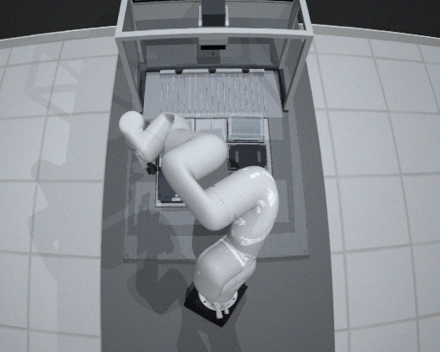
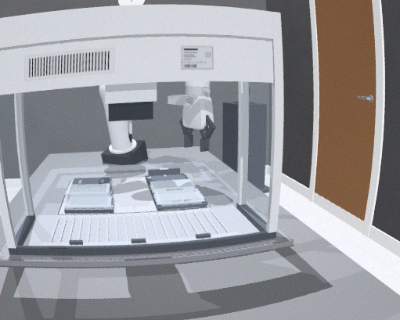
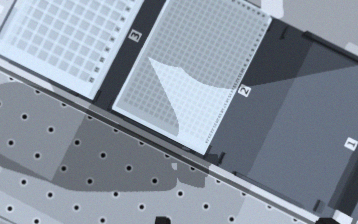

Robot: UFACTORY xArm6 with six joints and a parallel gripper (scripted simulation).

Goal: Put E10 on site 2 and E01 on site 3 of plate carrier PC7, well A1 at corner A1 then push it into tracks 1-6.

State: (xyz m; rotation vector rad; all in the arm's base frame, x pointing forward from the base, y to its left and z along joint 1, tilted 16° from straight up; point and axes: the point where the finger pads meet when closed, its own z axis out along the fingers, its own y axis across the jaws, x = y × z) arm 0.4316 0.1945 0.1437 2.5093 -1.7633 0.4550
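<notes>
The carrier PC7 [image 3: 240,95] lies square on the perforated apron, in front of the rails. The 96-well plate E01 [image 3: 65,40] sits on site 3. The 384-well plate E10 [image 3: 192,75] sits on site 2. Site 1 [image 3: 300,130] by the handle end is empty, with its A1 mark at a corner. My gripper [image 2: 197,134] is open and empty. It hangs well above the apron, beside the carrier's [image 2: 176,192] handle end. Only its fingertips show at the wrist view's bottom edge. The deep-well block E07 [image 1: 245,128] sits in nest S3.
The loading rails [image 2: 142,225] lie beyond the carrier, with three dark lamps [image 2: 138,240] behind them. Nest S2 [image 1: 248,156] is empty; the arm hides S1. The instrument's frame posts [image 2: 242,145] stand at the sides.
</notes>
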